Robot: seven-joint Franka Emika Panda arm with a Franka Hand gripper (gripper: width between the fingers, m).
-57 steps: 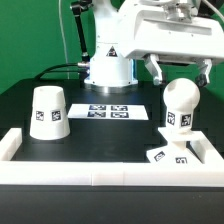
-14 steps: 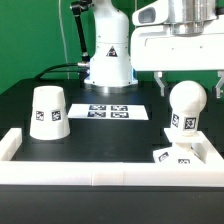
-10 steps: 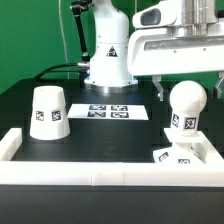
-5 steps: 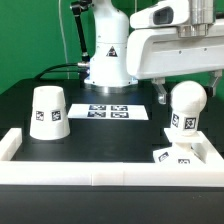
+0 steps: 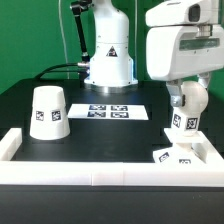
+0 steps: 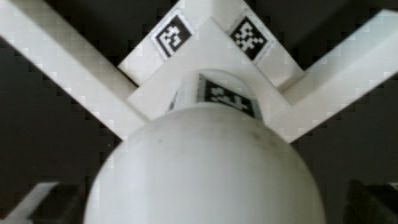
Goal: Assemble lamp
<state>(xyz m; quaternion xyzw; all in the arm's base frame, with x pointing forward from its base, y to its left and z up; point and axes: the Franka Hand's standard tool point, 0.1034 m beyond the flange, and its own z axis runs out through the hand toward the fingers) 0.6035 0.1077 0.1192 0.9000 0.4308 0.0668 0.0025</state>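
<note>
My hand is down over the bulb. The bulb stands upright on the base toward the exterior view's right, its two square markers facing the camera. From outside, my broad white wrist housing covers most of the hand. One dark finger shows just beside the bulb on the exterior view's left; the other peeks out above the bulb at its right, but that view alone does not settle the grip.

The wrist view does. The bulb fills it as a big rounded dome, and the two fingers appear as dim grey shapes on either side, each with a dark gap between it and the dome. My hand is therefore spread, straddling the bulb without pinching it.

Beyond the dome the wrist view shows the base with two markers, lying in the corner where two white rails meet. The exterior view shows the same base lying flat in the front corner at its right, inside the rail and directly under the bulb. The bulb rests on the base.

Only the exterior view shows the shade, standing wide end down, well apart at its left. It also shows the marker board lying flat further back between shade and bulb, and my arm's pedestal behind.
</note>
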